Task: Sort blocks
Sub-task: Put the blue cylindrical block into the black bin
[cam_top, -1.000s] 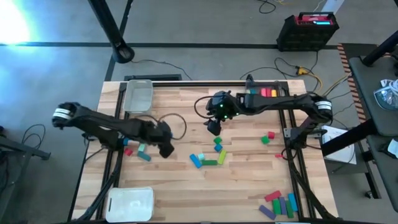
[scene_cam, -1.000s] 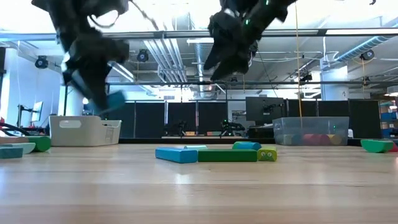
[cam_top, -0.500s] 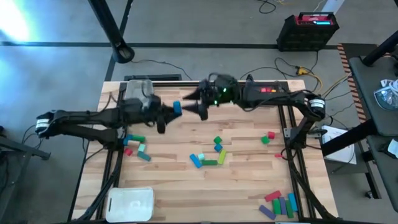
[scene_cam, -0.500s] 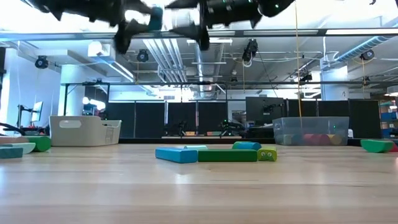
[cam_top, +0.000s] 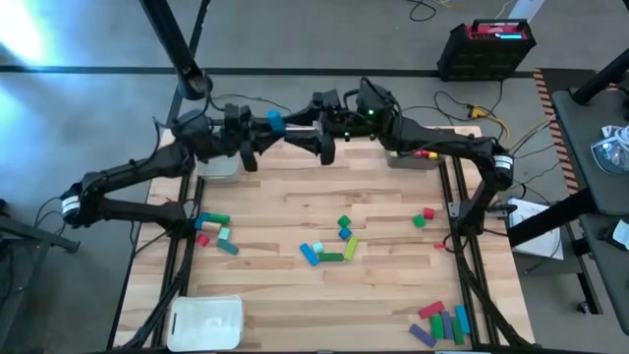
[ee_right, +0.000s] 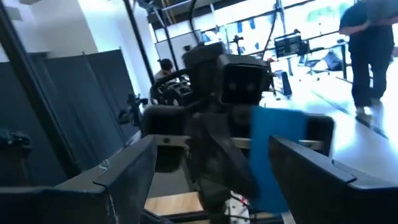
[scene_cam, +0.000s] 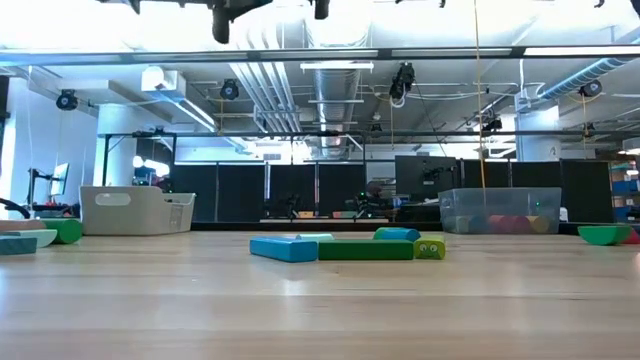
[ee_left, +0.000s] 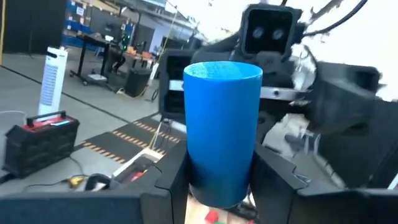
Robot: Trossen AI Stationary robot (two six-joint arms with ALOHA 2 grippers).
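Mid-air handover of a blue block (cam_top: pixel 276 121), high over the back of the desk (cam_top: pixel 393 285).

High view: my left end effector (cam_top: pixel 263 131) grips the block, and the right end effector (cam_top: pixel 316 141) faces it, just beside. Low view: loose blocks (scene_cam: pixel 345 246) lie on the desk (the arms barely show at the top). Left wrist view: the block stands clamped between my fingers. Right wrist view: wide-spread fingers (ee_right: pixel 127 171) flank it, so next I judge they must close squarely before the left lets go.
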